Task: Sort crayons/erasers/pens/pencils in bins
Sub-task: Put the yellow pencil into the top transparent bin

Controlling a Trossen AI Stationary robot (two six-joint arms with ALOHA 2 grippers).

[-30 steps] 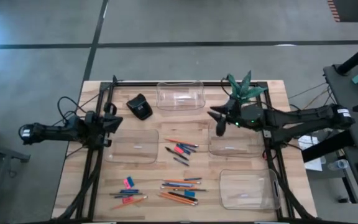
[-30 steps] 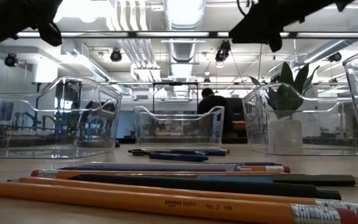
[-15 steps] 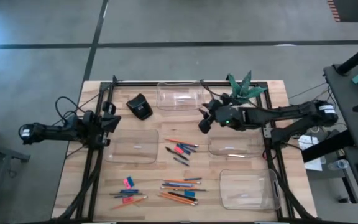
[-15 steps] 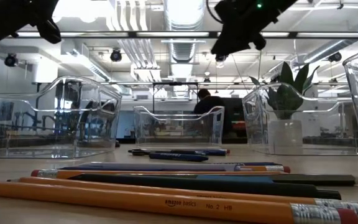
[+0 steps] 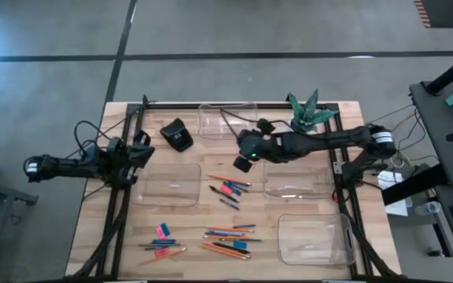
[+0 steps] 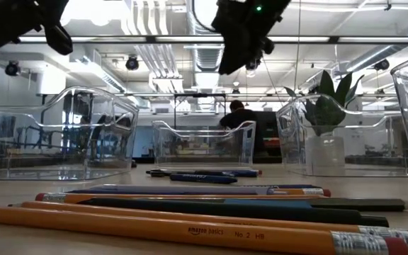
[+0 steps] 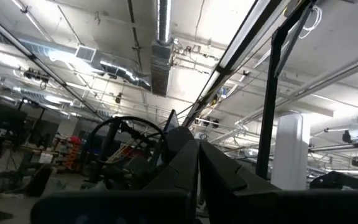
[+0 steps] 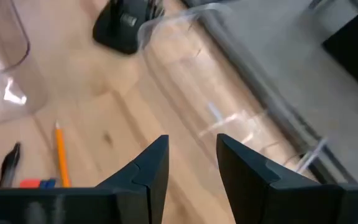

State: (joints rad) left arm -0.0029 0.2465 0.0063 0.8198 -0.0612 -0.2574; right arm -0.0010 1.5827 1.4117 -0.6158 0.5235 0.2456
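Across table: four bins [image 5: 227,119] all seen empty; pencils [image 5: 225,250], pens [image 5: 228,202], crayons [image 5: 157,244], erasers [image 5: 162,230] loose at centre and 6 o'clock. Right gripper [image 5: 244,163] poised above centre, fingers parted, empty; left gripper [image 5: 141,149] parked at 9 o'clock, closed. Sorting judged unstarted.

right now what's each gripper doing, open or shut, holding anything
Left gripper: shut, holding nothing, parked at the table's left edge.
Right gripper: open, empty, above the table near the far bin.

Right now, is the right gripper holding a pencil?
No. In the right wrist view the right gripper is open and empty; a pencil lies on the table below.
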